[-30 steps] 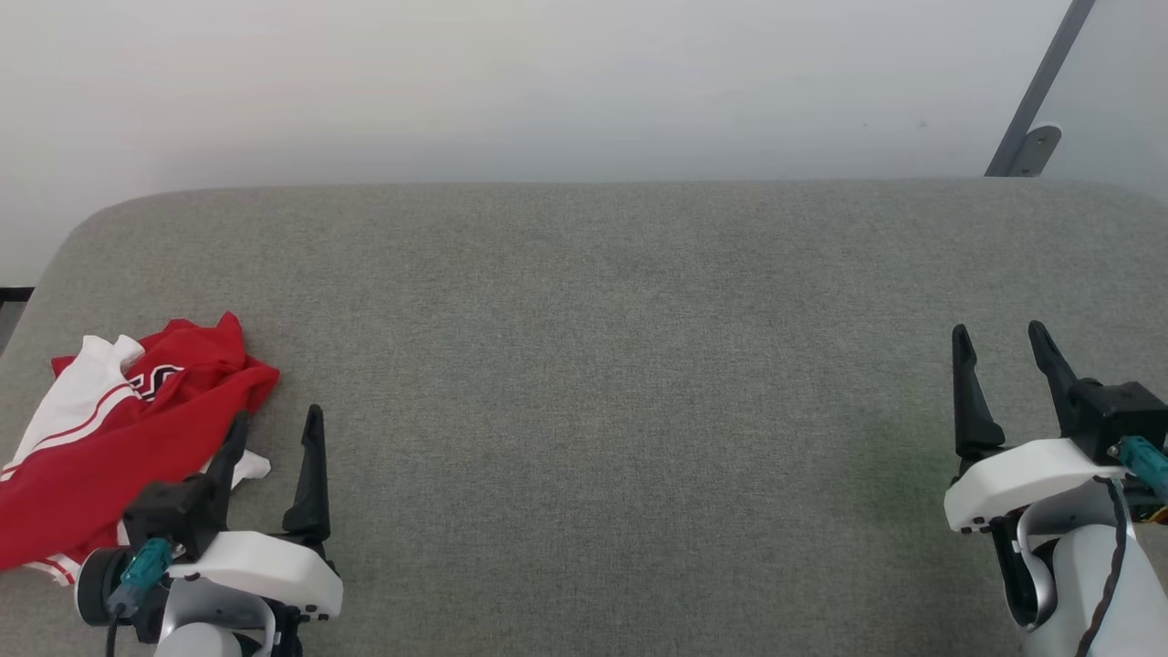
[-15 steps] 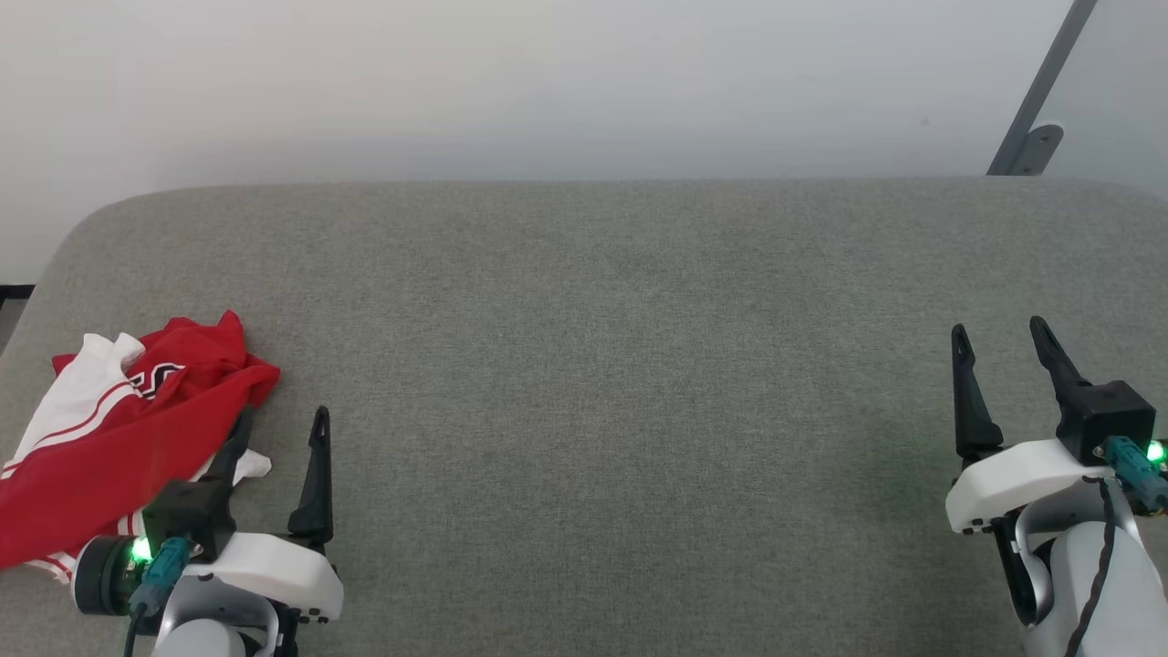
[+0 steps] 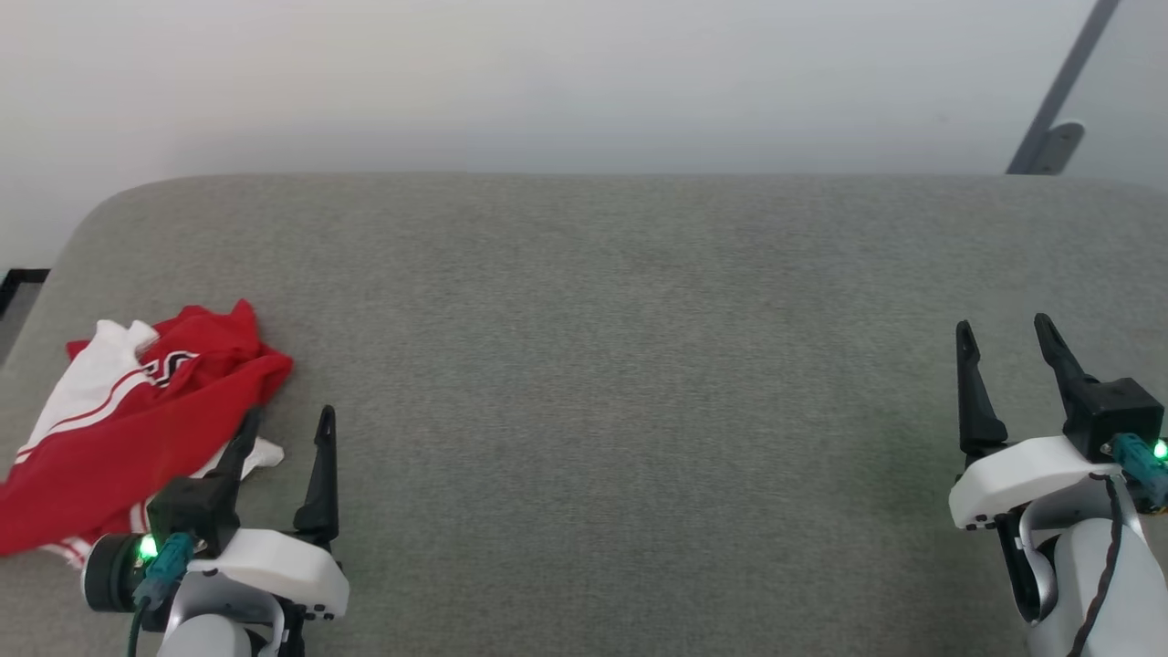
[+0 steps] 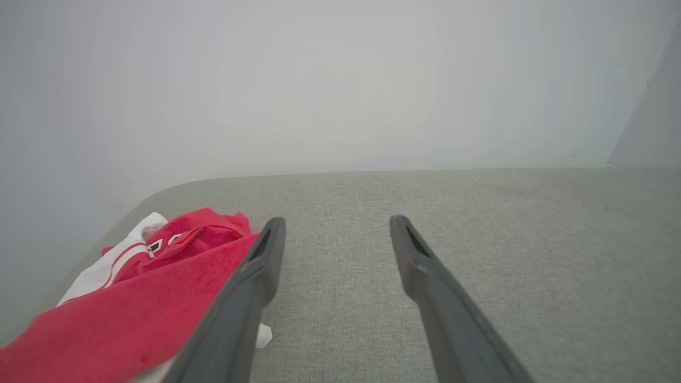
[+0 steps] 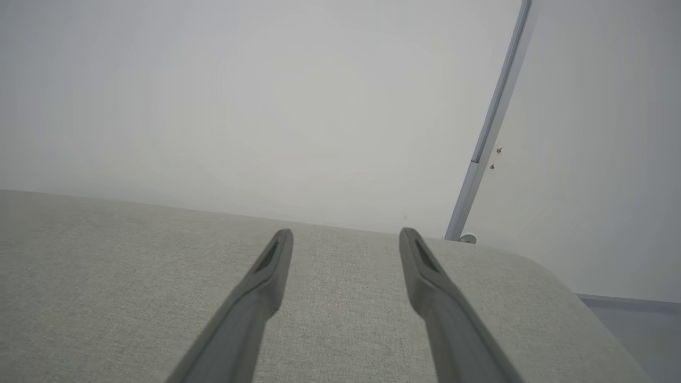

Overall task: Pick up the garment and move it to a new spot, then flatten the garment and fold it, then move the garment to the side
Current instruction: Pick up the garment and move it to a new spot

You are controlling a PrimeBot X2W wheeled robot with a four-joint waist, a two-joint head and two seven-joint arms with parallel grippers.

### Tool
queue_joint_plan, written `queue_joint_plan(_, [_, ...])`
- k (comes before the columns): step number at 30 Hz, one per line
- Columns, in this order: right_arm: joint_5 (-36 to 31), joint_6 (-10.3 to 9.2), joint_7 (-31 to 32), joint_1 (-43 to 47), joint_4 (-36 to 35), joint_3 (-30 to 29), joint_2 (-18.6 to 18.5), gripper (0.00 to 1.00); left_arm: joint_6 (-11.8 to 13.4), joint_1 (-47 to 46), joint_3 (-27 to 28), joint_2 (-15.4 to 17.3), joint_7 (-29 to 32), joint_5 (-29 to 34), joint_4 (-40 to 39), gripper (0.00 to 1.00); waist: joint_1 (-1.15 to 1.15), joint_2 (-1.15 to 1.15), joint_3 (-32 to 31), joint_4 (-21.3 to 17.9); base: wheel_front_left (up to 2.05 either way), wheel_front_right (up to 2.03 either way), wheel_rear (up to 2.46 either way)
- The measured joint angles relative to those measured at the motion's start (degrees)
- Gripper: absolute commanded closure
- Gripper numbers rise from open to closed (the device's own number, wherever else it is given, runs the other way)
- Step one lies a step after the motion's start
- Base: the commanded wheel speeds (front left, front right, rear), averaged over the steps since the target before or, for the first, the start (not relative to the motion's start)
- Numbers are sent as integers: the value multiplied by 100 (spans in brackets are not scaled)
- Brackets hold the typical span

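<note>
The garment (image 3: 128, 424) lies crumpled at the near left of the grey cushioned surface, red with a white striped sleeve and a bit of black print showing. In the left wrist view the garment (image 4: 133, 308) bunches up beside the left finger. My left gripper (image 3: 287, 415) stands open just right of the heap, its left finger overlapping the cloth's edge, nothing between the fingers (image 4: 336, 223). My right gripper (image 3: 1004, 327) is open and empty at the near right, far from the garment, hovering over bare surface (image 5: 346, 234).
The grey fabric surface (image 3: 620, 365) spreads wide between the two grippers, with rounded far corners. A pale wall rises behind it. A grey metal post (image 3: 1058, 91) leans at the far right. A strip of floor shows beyond the left edge.
The head camera has shifted slightly, sliding the whole picture right. The left gripper has stayed in place. The garment and right gripper stay put.
</note>
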Motion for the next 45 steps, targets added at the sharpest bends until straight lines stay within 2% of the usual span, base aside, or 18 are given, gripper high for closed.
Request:
queue_joint_plan(6, [115, 0, 0, 102, 16, 102, -65, 0, -7, -65, -67, -92, -1, 20, 143, 0, 0, 0, -52, 351, 0, 0, 0])
queue_joint_plan(13, [201, 0, 0, 80, 68, 467, -43, 0, 14, -54, -69, -142, -1, 159, 196, 0, 0, 0, -70, 1004, 0, 0, 0])
queue_joint_plan(30, [354, 0, 0, 147, 255, 1255, 250, 0, 353, 283, 283, -344, -1, 215, -145, 0, 0, 0, -171, 2723, 0, 0, 0])
queue_joint_plan(38, [489, 0, 0, -149, 461, 1700, 292, 0, 457, 552, 587, -474, -1, 63, -423, 0, 0, 0, -53, 2889, 0, 0, 0])
queue_joint_plan(45, [523, 0, 0, -237, 535, 1767, 302, 0, 430, 638, 606, -525, 0, -2, -420, 0, 0, 0, -11, 2879, 0, 0, 0])
